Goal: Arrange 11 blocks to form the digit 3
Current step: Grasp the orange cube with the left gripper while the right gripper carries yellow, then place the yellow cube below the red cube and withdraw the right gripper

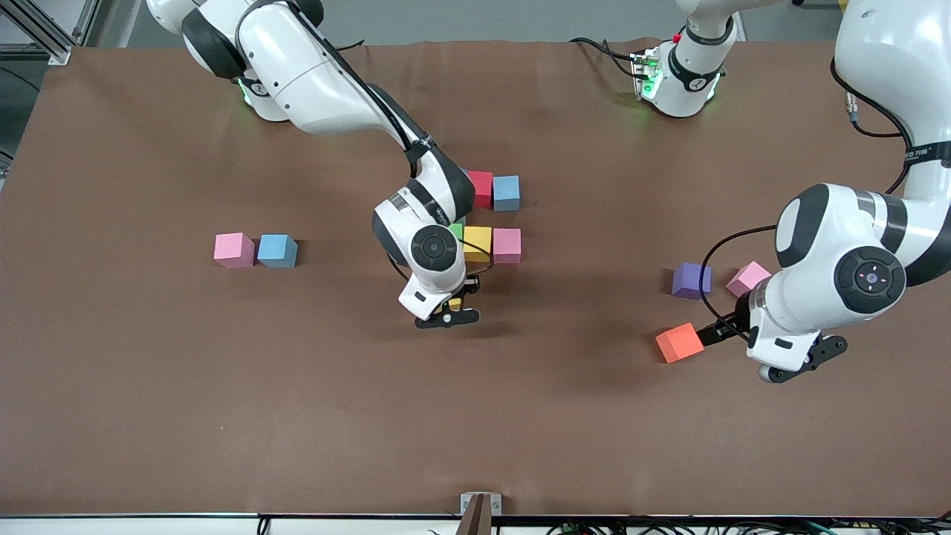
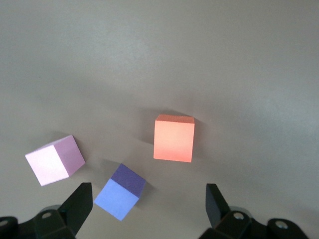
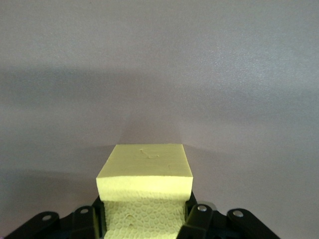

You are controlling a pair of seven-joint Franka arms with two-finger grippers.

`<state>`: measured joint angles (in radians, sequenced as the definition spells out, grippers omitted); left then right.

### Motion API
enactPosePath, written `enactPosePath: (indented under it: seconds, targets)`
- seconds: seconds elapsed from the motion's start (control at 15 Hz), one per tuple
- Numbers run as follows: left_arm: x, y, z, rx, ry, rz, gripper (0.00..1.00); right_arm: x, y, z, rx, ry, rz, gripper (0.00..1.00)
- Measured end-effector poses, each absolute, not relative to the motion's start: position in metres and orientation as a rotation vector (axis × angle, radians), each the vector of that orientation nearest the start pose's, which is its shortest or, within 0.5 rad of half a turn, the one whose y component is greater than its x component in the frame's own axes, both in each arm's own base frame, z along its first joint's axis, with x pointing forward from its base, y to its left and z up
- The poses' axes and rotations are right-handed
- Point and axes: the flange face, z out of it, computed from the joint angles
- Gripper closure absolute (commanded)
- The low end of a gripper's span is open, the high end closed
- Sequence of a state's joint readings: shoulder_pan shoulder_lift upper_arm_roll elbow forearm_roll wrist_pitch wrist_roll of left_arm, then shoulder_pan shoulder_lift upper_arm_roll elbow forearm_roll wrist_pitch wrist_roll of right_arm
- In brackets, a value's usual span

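Brown matting covers the table [image 1: 148,386]. Toward the right arm's end, a pink block [image 1: 233,250] and a blue block [image 1: 277,251] sit side by side, touching or nearly so.

Near the middle, the right gripper [image 1: 449,310] hangs low over the mat, its fingers closed on a yellow block [image 3: 144,186]. In the front view only a sliver of that yellow shows between the black fingers; the right wrist view shows the cube clamped on both sides, with bare mat ahead of it.

Just above the gripper in the front view lies the unfinished digit 3 [image 1: 490,215]. Its row nearer the camera has a green block [image 1: 457,231], mostly hidden by the right arm's wrist, then a second yellow block [image 1: 478,243] and a pink cube [image 1: 507,245], packed together. The row farther from the camera has a red block [image 1: 481,188] touching a second blue block [image 1: 506,192]. A gap separates the two rows.

Toward the left arm's end, a purple block [image 1: 692,280] and a tilted light pink block [image 1: 747,278] lie near each other. An orange block [image 1: 679,342] sits nearer the camera.

The left gripper [image 2: 149,209] hovers with its fingers spread wide and empty, just beside the orange block and the purple one.
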<state>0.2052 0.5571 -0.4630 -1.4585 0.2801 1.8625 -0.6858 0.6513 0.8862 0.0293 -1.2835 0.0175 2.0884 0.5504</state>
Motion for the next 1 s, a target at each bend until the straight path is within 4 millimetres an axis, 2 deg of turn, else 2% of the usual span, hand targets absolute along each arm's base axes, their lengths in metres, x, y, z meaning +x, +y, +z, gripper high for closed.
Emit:
enactPosePath:
  seconds: [0.27, 0.33, 0.4, 0.47, 0.53, 0.8, 0.93, 1.0]
  targets:
    - [0.691, -0.089, 0.365, -3.057, -0.508, 0.082, 0.0, 0.577, 0.462, 0.207, -3.15, -0.167, 0.14, 0.46]
    - [0.693, -0.087, 0.362, -3.065, -0.503, 0.071, 0.0, 0.577, 0.463, 0.207, -3.15, -0.166, 0.14, 0.39]
    - [0.695, -0.086, 0.357, -3.067, -0.498, 0.064, 0.0, 0.577, 0.463, 0.207, -3.151, -0.165, 0.141, 0.24]
    - [0.697, -0.086, 0.353, -3.064, -0.484, 0.052, 0.0, 0.577, 0.463, 0.207, -3.151, -0.165, 0.143, 0.03]
    - [0.698, -0.086, 0.348, -3.055, -0.456, 0.035, 0.0, 0.576, 0.463, 0.207, -3.151, -0.164, 0.143, 0.0]
    - [0.702, -0.087, 0.333, -3.056, -0.359, 0.018, 0.0, 0.572, 0.465, 0.201, -3.146, -0.162, 0.165, 0.0]
    - [0.703, -0.089, 0.331, -3.065, -0.316, 0.01, 0.0, 0.577, 0.468, 0.214, -3.131, -0.16, 0.127, 0.0]
    - [0.703, -0.09, 0.331, -3.067, -0.3, 0.011, 0.0, 0.58, 0.47, 0.23, -3.117, -0.157, 0.095, 0.0]
